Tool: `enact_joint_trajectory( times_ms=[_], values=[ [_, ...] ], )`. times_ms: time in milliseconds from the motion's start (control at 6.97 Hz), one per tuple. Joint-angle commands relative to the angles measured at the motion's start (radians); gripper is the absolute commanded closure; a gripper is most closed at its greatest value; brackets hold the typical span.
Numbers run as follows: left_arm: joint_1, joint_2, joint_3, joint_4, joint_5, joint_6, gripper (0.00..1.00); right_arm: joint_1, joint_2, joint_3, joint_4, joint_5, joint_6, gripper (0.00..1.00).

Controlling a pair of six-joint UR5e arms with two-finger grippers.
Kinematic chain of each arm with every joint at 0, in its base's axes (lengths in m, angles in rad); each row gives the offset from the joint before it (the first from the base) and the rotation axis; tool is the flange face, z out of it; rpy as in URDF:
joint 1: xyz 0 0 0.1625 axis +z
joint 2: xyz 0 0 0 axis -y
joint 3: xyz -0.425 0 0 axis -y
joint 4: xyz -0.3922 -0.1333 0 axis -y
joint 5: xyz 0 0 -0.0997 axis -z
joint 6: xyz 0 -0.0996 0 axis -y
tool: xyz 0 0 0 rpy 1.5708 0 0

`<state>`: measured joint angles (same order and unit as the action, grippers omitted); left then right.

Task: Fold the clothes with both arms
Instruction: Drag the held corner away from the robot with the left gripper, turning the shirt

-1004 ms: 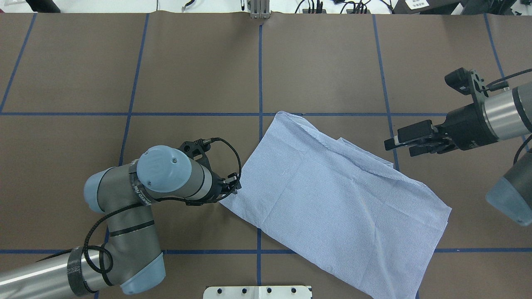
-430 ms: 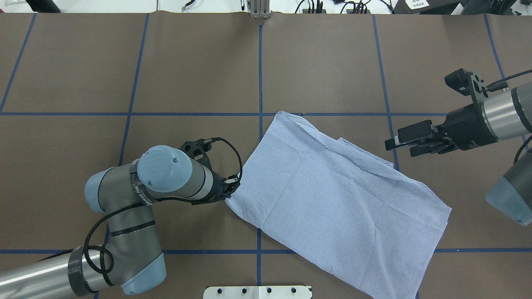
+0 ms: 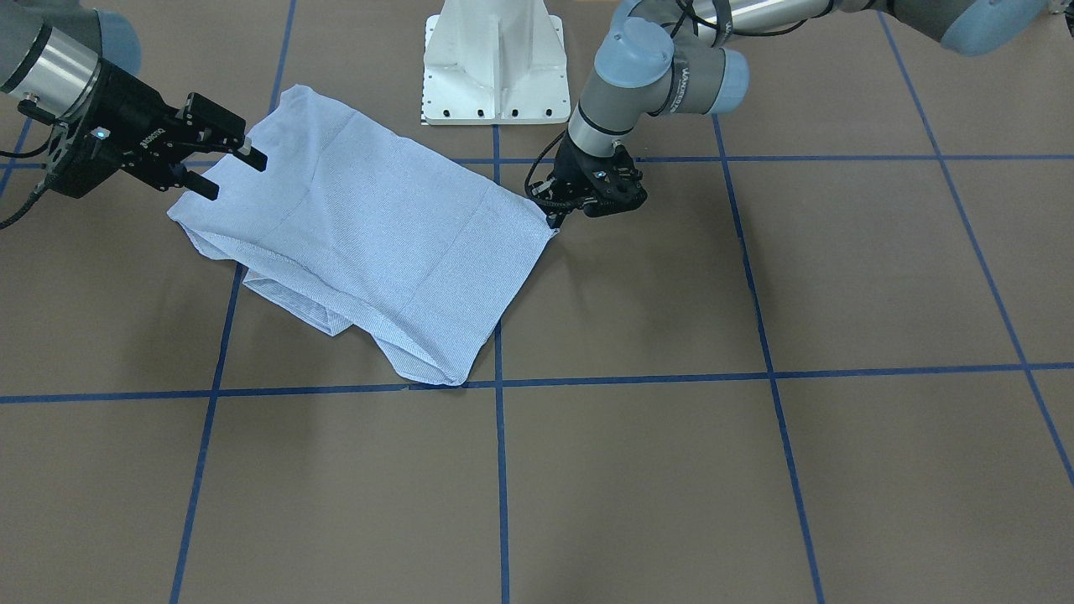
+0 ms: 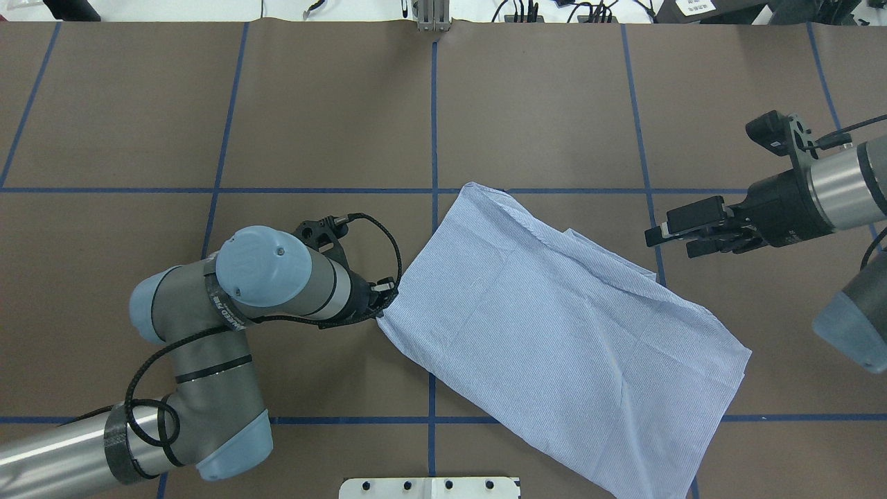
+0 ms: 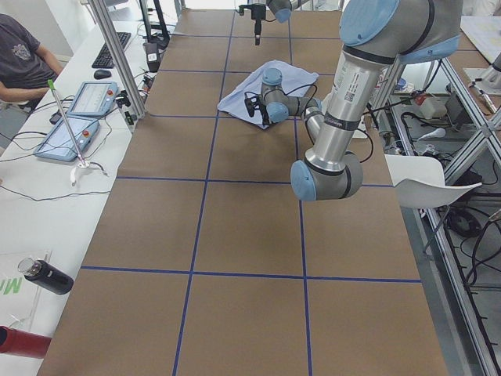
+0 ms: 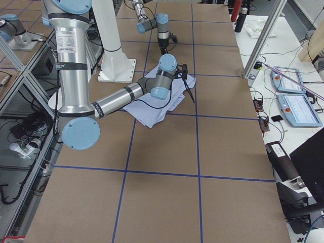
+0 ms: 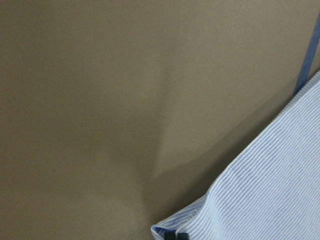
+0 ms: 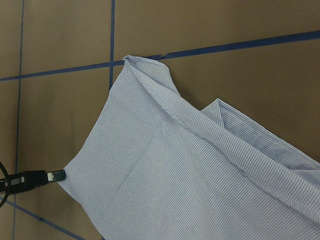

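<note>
The folded shirt [image 4: 554, 326] lies slantwise on the table [image 4: 312, 104], one corner pinched in the closed left gripper [image 3: 553, 218]; the right gripper [image 4: 666, 235] hangs spread and empty beside the far edge. So shallow a bite may slip, or a one-sided pull may skew the layers. Since a second earlier, the pinched corner has barely moved.
</note>
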<state>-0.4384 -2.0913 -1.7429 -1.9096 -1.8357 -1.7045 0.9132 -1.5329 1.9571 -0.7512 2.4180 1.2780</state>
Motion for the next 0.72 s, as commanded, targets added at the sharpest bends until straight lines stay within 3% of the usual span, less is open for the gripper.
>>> enact_joint_trajectory(
  times_ms=[0,287,574],
  values=[
    [-0.122,-0.032,0.019,-0.002,0.001,0.014,1.00,0.024,-0.001,0.002,0.007,0.009,0.000,0.00],
    [-0.236,-0.131,0.180,-0.011,0.007,0.113,1.00,0.038,-0.001,0.005,0.007,0.007,0.000,0.00],
    [-0.275,-0.284,0.415,-0.090,0.120,0.134,1.00,0.045,-0.001,0.003,0.007,0.003,0.001,0.00]
  ],
)
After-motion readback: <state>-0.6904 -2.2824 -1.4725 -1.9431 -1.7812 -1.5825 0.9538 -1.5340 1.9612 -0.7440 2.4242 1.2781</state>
